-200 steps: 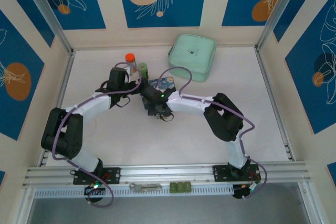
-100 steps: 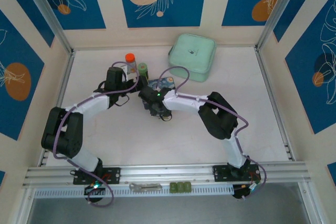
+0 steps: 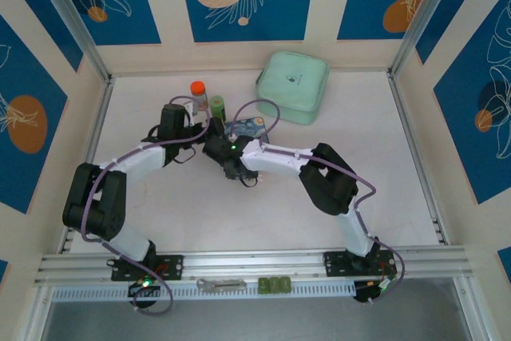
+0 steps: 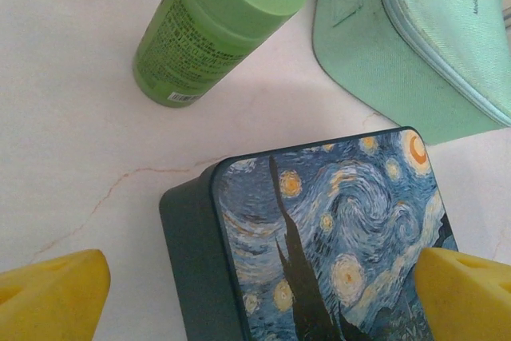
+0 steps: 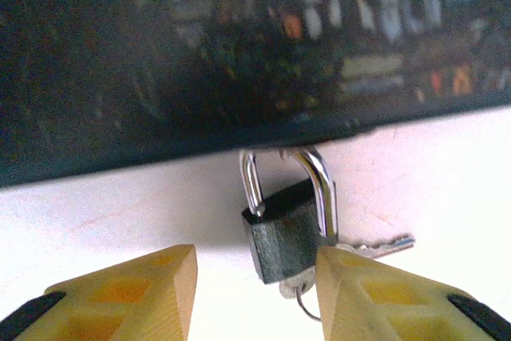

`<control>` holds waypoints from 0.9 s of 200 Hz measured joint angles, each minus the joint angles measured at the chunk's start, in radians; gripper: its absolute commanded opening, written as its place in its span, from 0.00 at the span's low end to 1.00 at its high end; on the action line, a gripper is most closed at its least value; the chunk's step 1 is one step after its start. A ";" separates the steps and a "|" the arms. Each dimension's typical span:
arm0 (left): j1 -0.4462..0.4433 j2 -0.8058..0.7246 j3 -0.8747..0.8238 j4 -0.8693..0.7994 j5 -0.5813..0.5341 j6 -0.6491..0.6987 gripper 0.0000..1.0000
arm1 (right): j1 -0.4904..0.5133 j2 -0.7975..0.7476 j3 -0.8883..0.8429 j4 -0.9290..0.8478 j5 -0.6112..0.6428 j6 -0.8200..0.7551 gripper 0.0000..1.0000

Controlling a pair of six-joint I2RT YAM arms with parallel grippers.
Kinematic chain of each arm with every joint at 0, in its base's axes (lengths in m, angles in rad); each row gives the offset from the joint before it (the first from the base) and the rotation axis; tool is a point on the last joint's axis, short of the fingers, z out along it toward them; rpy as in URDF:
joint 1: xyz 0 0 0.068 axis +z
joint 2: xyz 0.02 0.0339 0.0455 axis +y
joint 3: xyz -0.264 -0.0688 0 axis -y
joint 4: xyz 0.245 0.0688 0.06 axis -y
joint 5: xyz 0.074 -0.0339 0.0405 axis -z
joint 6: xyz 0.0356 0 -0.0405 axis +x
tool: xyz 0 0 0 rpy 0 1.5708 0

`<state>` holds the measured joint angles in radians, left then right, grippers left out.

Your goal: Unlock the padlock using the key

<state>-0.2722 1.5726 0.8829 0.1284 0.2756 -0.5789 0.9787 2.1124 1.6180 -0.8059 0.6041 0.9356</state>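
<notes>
The padlock point(image 5: 286, 235), small and dark grey, lies on the white table with its silvery shackle point(image 5: 322, 184) pointing at the dark side wall of the starry-night tin point(image 5: 239, 53). A thin silvery key point(image 5: 385, 244) pokes out to the right behind the padlock. My right gripper point(image 5: 255, 281) is open around the padlock; its right finger point(image 5: 383, 293) touches the body and its left finger point(image 5: 120, 293) stands apart. In the top view the right gripper point(image 3: 230, 167) is beside the tin point(image 3: 246, 127). My left gripper point(image 4: 259, 301) is open wide in the air to the left of the tin point(image 4: 335, 237).
A green bottle point(image 4: 215, 25) lies just beyond the tin, with an orange-capped bottle point(image 3: 197, 89) beside it. A mint green pouch point(image 3: 292, 87) sits at the back. A flat metal tool point(image 3: 221, 283) and green blocks point(image 3: 274, 284) rest on the front rail.
My right arm has slid a little left, and its jaws have narrowed around the padlock. The left arm has stayed put, jaws still wide.
</notes>
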 measured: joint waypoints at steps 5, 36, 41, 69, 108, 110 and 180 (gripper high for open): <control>0.001 0.000 -0.002 0.001 0.003 0.000 0.97 | -0.002 0.005 0.002 0.002 0.000 -0.003 0.40; 0.006 0.000 -0.011 0.007 0.013 -0.012 0.97 | -0.014 0.031 0.002 -0.005 0.013 -0.020 0.40; 0.006 0.000 -0.012 0.007 0.013 -0.016 0.97 | -0.015 0.032 0.003 -0.007 0.018 -0.023 0.40; 0.010 0.000 -0.013 0.015 0.023 -0.024 0.97 | -0.017 0.045 0.003 -0.016 0.038 -0.043 0.32; 0.010 0.000 -0.013 0.022 0.040 -0.039 0.96 | -0.016 0.047 0.013 -0.019 0.085 -0.084 0.16; 0.010 0.000 -0.013 0.022 0.042 -0.040 0.96 | -0.016 0.047 0.013 -0.019 0.089 -0.095 0.15; 0.008 0.034 -0.014 0.102 0.120 -0.124 0.91 | 0.002 -0.043 -0.161 0.204 0.167 -0.347 0.00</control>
<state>-0.2646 1.6066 0.8688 0.2306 0.3958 -0.7029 0.9810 2.0689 1.4570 -0.6018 0.7712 0.5884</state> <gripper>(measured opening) 0.917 0.092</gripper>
